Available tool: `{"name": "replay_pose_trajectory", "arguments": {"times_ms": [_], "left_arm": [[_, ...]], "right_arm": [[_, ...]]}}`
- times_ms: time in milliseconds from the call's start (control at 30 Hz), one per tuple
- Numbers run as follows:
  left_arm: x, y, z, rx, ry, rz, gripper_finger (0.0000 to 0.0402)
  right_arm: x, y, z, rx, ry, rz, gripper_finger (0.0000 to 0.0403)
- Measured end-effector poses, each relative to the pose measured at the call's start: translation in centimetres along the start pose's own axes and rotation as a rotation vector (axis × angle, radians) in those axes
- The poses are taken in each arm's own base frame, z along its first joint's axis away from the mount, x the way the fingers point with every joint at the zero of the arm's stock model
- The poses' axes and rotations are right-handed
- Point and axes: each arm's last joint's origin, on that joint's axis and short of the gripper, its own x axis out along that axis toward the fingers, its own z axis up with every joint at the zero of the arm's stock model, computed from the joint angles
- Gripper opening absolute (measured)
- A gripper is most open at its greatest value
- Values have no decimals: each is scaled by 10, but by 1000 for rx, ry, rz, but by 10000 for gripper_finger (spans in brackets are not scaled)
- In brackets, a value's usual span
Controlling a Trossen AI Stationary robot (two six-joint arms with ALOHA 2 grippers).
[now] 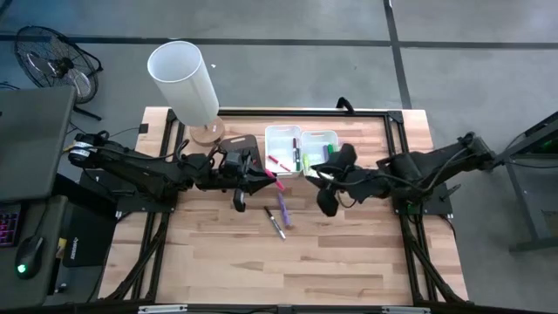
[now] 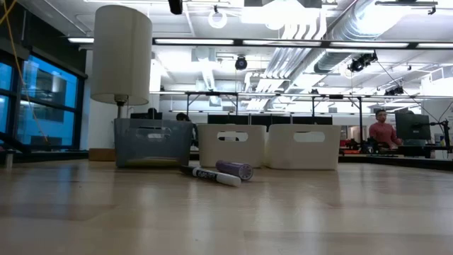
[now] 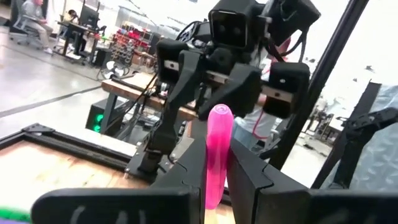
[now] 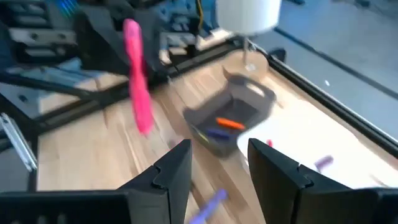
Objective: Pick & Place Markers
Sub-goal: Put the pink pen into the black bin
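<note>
My left gripper [image 1: 264,179] is shut on a pink marker [image 3: 217,155] above the table's middle, near the bins. The marker also shows in the high view [image 1: 277,182] and the right wrist view [image 4: 138,87]. My right gripper [image 1: 326,199] is open and empty, facing the left one from the right; its fingers [image 4: 177,168] show apart. A purple marker [image 1: 283,209] and a black-and-white marker [image 1: 275,222] lie flat on the table between the grippers; both also show in the low view, the purple marker [image 2: 235,169] and the black-and-white marker [image 2: 212,175]. My left gripper pinches the pink marker between its two fingers [image 3: 245,177], on the marker's lower part [image 3: 214,196]. The fingers come from the table's left. The marker's rounded free end [image 3: 219,115] sticks out past the fingertips. It is lifted clear of the table.
A dark bin [image 1: 240,146] holding an orange and a purple marker [image 4: 227,124] stands behind the left gripper. Two white bins, one [image 1: 283,148] beside the other [image 1: 319,146], hold several markers. A lamp [image 1: 185,78] stands at the back left. Bare wood lies toward the near edge.
</note>
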Motion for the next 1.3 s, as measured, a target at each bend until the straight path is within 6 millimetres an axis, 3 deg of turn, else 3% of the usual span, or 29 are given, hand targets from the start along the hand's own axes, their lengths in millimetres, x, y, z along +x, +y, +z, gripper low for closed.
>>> {"name": "replay_pose_trajectory", "arguments": {"times_ms": [500, 1000, 1300], "left_arm": [[-5, 6, -10, 34, 121, 132, 34], [-50, 14, 11, 83, 243, 399, 38], [-76, 28, 2, 96, 344, 711, 42]], "right_arm": [[-15, -28, -23, 92, 251, -172, 145], [-20, -24, -26, 68, 219, -189, 146], [-20, -24, -26, 65, 200, -204, 146]]}}
